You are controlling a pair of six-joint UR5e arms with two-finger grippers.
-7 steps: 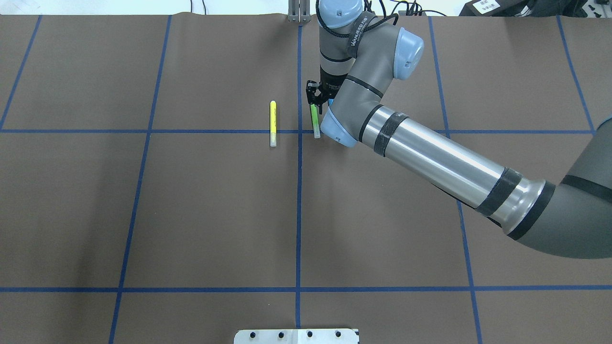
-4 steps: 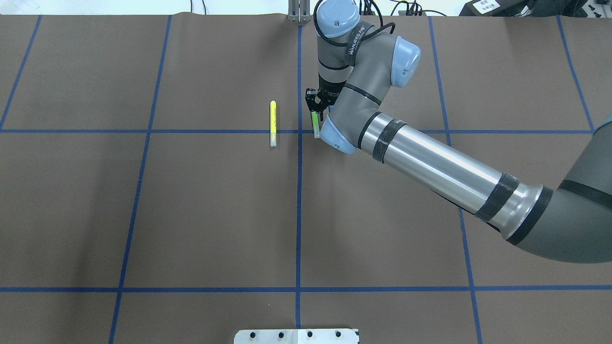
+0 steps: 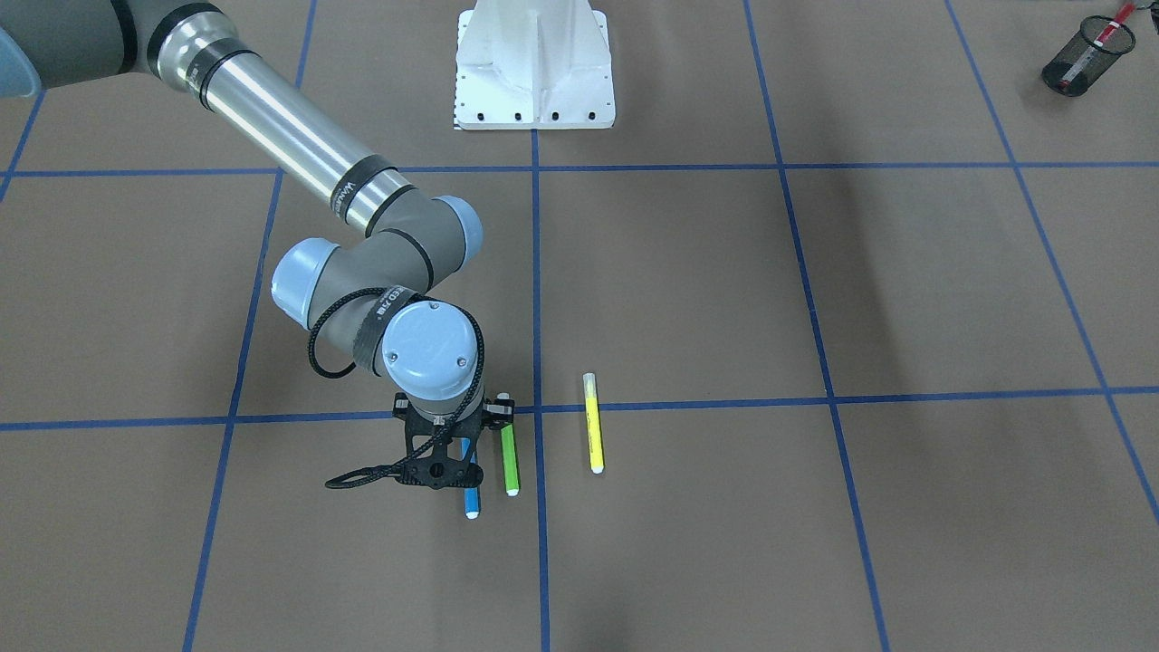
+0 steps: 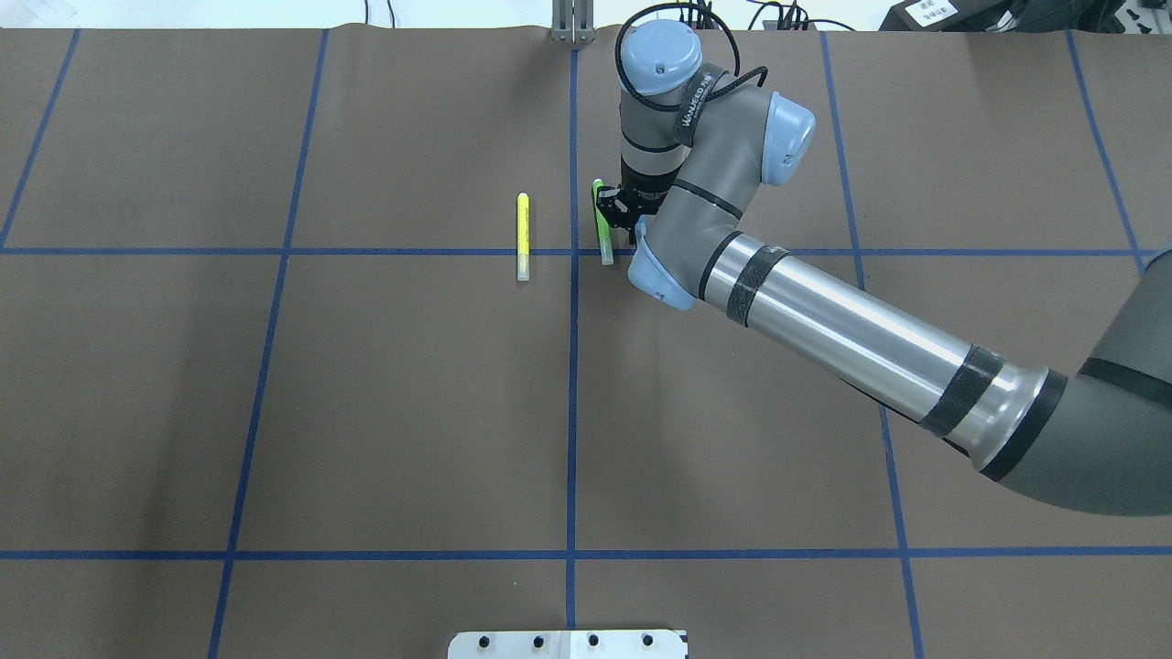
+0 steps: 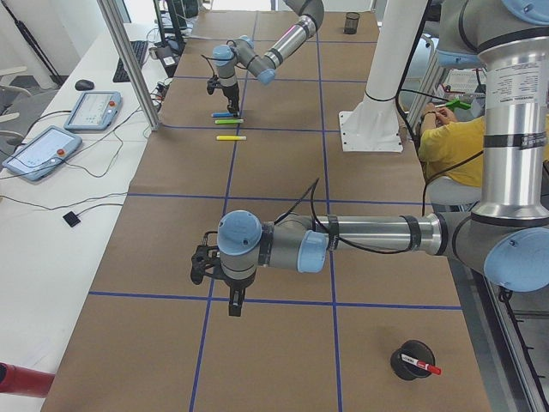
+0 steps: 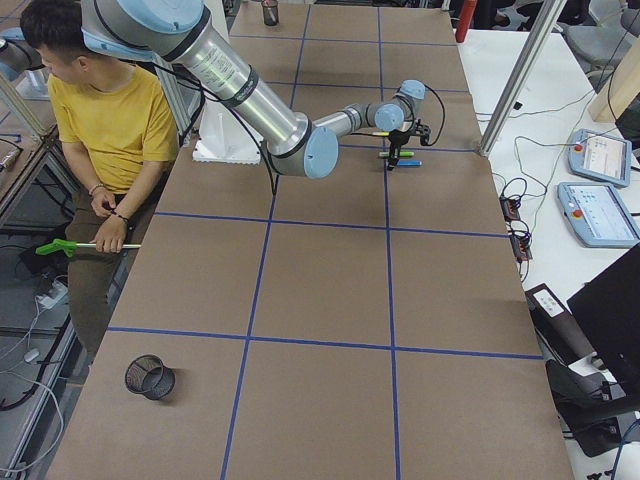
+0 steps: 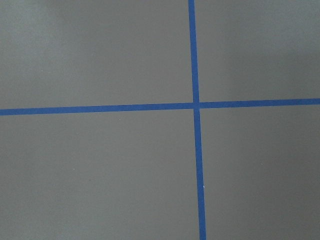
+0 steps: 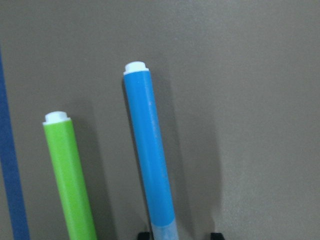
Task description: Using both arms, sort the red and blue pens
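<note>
The blue pen (image 8: 150,160) lies flat on the brown table, white end cap pointing away from the wrist camera. My right gripper (image 3: 451,464) hangs over it, open, with its fingertips (image 8: 144,235) on either side of the pen's clear-capped end. In the front-facing view the blue pen (image 3: 471,500) sticks out below the gripper. The red pen (image 3: 1103,34) stands in a black mesh cup (image 3: 1085,65) at a far corner. My left gripper (image 5: 233,302) hovers over a tape crossing in the exterior left view; I cannot tell whether it is open or shut.
A lime-green marker (image 3: 510,457) lies right beside the blue pen, parallel to it. A yellow marker (image 3: 593,436) lies further along. The white pedestal (image 3: 534,72) stands at the robot's side. A person in a yellow shirt (image 6: 110,130) sits beside the table.
My right wrist has shifted right, off the green marker, whose far end now shows. The markers have not moved.
</note>
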